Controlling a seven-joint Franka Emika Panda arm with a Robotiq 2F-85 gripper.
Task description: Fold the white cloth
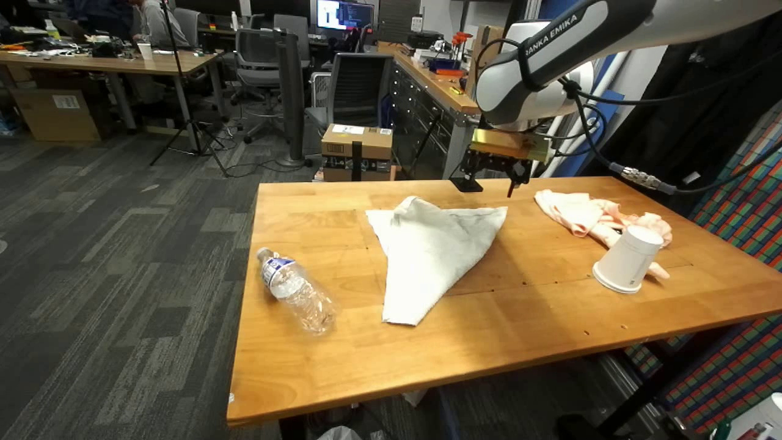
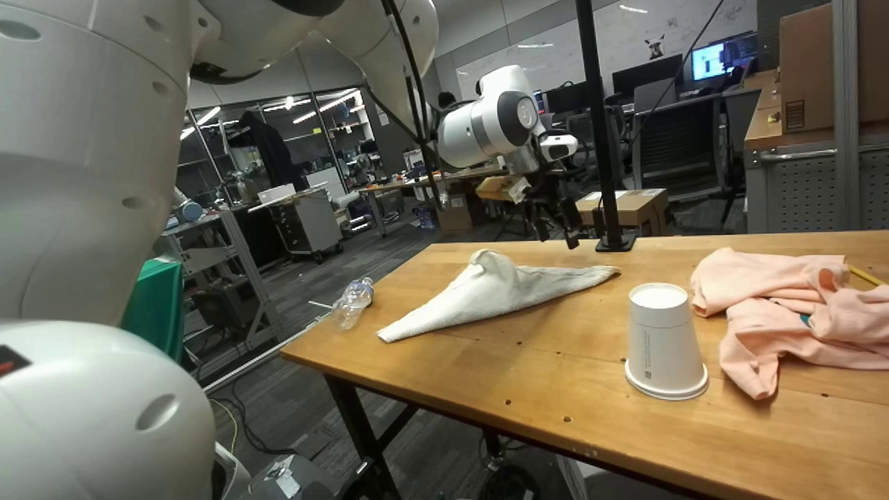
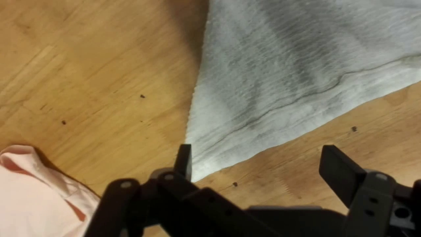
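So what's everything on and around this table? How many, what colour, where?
Table: 1, brown wood, foreground
White cloth: 1, white, rough triangle mid-table
Pink cloth: 1, pale pink, crumpled on the table
Cup: 1, white, upside down near the pink cloth
Bottle: 1, clear, lying near a table edge
Yellow stick: 1, yellow, by the pink cloth
Black post: 1, black, at a table edge
Cardboard boxes: at least two, brown, beyond the table
Chairs: several, dark grey, likewise
Tripod: 1, black, on the floor
Person: at least one, grey top, at the far desk
Clutter: uncountable, mixed colours, same desk
Robot arm: 1, white and grey, over the table
Gripper: 1, black, open above the table
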